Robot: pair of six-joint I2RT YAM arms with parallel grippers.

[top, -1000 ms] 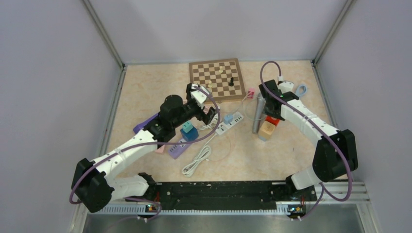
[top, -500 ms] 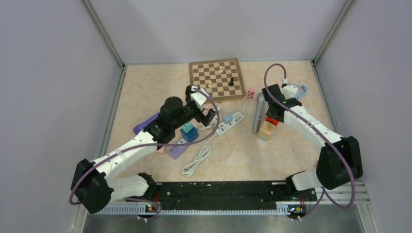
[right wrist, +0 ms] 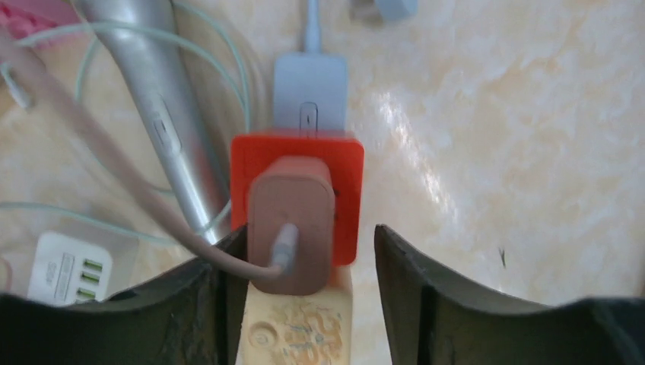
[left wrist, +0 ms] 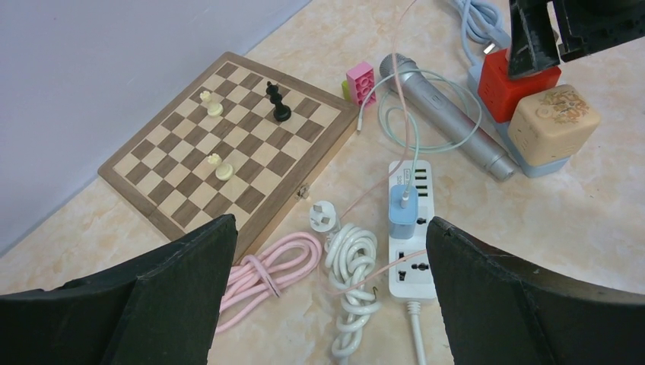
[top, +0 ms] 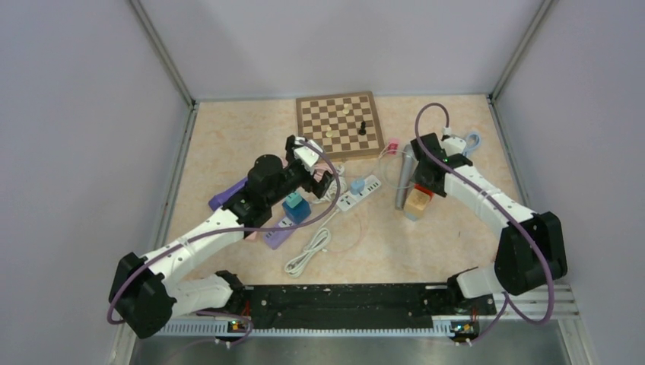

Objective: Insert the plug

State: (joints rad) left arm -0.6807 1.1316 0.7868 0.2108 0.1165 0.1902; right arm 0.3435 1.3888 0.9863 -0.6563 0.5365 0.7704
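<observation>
A white power strip [top: 360,189] lies mid-table with a blue adapter [left wrist: 404,213] plugged into it. A white three-pin plug [left wrist: 329,217] on a coiled white cable [left wrist: 354,281] lies loose to its left. My left gripper [left wrist: 328,222] is open and empty above the coil, also seen from the top [top: 322,182]. My right gripper [right wrist: 308,236] is open around a pinkish-brown adapter [right wrist: 293,220] that sits on a red cube [right wrist: 346,198]. Its left finger touches the adapter and its right finger stands apart. From the top, the right gripper [top: 423,179] hovers over that stack.
A chessboard [top: 338,124] with a few pieces lies at the back. A silver microphone [left wrist: 449,114], a cream block [left wrist: 551,122] and a pink brick [left wrist: 359,80] lie near the strip. A pink cable coil [left wrist: 266,266], a blue cube [top: 295,207] and purple pieces [top: 228,196] lie under the left arm.
My left gripper has barely moved. My right wrist has barely moved over the red cube.
</observation>
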